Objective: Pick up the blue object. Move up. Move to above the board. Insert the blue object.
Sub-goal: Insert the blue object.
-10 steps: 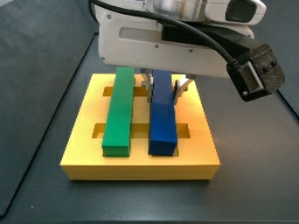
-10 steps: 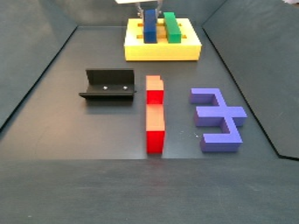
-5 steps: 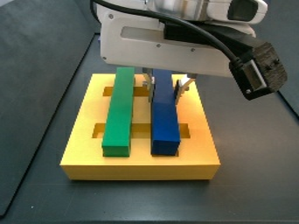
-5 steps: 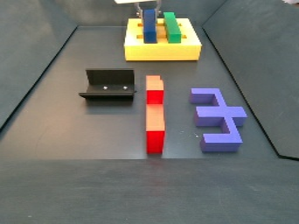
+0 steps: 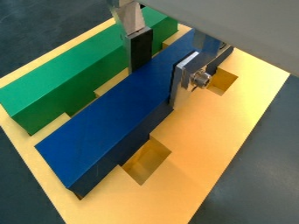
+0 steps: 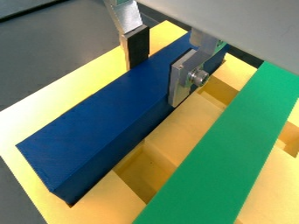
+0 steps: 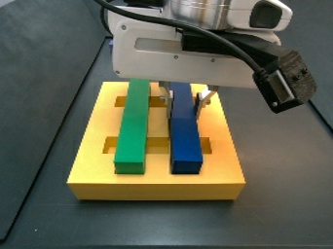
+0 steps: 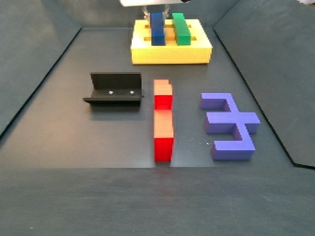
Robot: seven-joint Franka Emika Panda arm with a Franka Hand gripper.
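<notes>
The blue object (image 7: 184, 131) lies flat in a long groove of the yellow board (image 7: 92, 180), beside the green bar (image 7: 132, 122). It also shows in both wrist views (image 5: 105, 122) (image 6: 100, 127). My gripper (image 7: 182, 94) stands over the bar's far end, and shows small at the back in a side view (image 8: 157, 17). In both wrist views the gripper (image 5: 162, 66) (image 6: 158, 63) straddles the bar, jaws closed, one finger on each side. The dark pad of one finger (image 5: 138, 51) presses against the bar's side. The board also shows in a side view (image 8: 167, 55).
On the dark floor in front of the board stand the fixture (image 8: 113, 89), a long red bar (image 8: 163, 120) and a purple-blue E-shaped block (image 8: 227, 124). Rectangular cut-outs (image 5: 149, 160) open in the board beside the blue bar.
The gripper has moved down slightly toward the board. The blue object has shifted slightly in its groove.
</notes>
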